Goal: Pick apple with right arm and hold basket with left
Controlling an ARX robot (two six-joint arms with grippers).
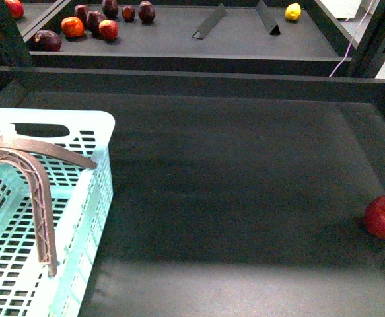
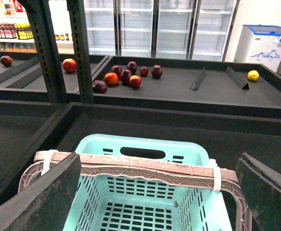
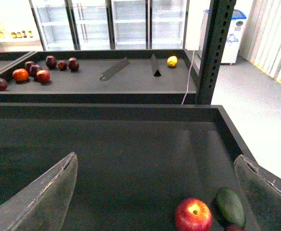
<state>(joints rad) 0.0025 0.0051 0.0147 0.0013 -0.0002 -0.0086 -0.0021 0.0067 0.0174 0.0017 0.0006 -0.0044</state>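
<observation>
Bright overhead light; sharp, softly shadowed frames.

Three forward views — common far shelf [image 1: 166, 30]

Dark display trays [image 1: 245, 165] on perforated steel uprights [image 3: 220, 48]; glass-door coolers [image 2: 154, 24] along back wall; white chest freezer [image 2: 265, 41]; stocked bottle shelves [image 2: 10, 31]; grey floor [image 3: 256, 106]; pale vertical blinds [image 3: 275, 38].

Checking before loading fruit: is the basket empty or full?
Empty where visible: the basket shows only bare slotted floor in left wrist and front views.
</observation>
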